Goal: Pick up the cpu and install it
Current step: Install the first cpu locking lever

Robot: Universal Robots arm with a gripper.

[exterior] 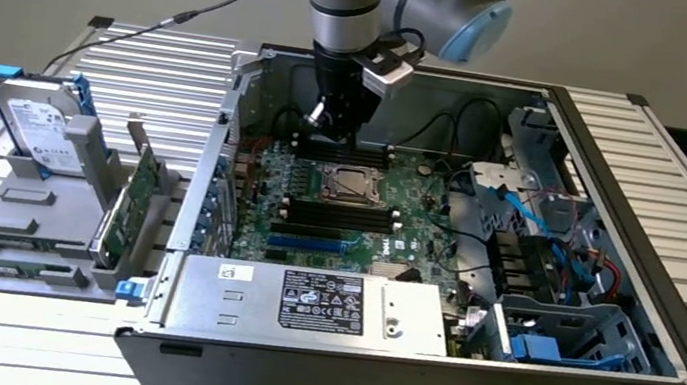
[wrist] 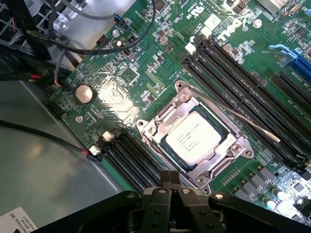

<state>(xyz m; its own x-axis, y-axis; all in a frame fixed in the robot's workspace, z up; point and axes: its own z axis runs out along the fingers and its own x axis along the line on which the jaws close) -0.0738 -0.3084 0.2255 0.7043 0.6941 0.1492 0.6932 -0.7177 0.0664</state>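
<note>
A: Where is the cpu [wrist: 196,138] seen?

B: It is seated in the socket [wrist: 197,141] of the green motherboard [wrist: 146,68], inside the open computer case [exterior: 616,170]. The silver top with its printed text is turned up, and the metal frame of the socket is laid around it. A thin lever [wrist: 243,116] is stretched from the socket over the black memory slots [wrist: 243,73] beside it.

A: And the gripper [wrist: 171,180]?

B: In the wrist view it is found just beside the socket, at the edge nearest to the camera. The 2 fingertips [wrist: 166,178] are pressed together, and nothing is held between them. The cpu is not touched by them.

A: What is shown in the exterior view?

B: The arm is lowered into the case, and the gripper [exterior: 325,127] is hung above the motherboard, just behind the socket [exterior: 351,186]. A power supply [exterior: 315,302] with a black label is placed at the near edge of the case. Outside the case, toward the exterior view's left, a hard drive [exterior: 41,125] and a green circuit card [exterior: 126,207] are kept upright in a grey holder [exterior: 22,228].
</note>
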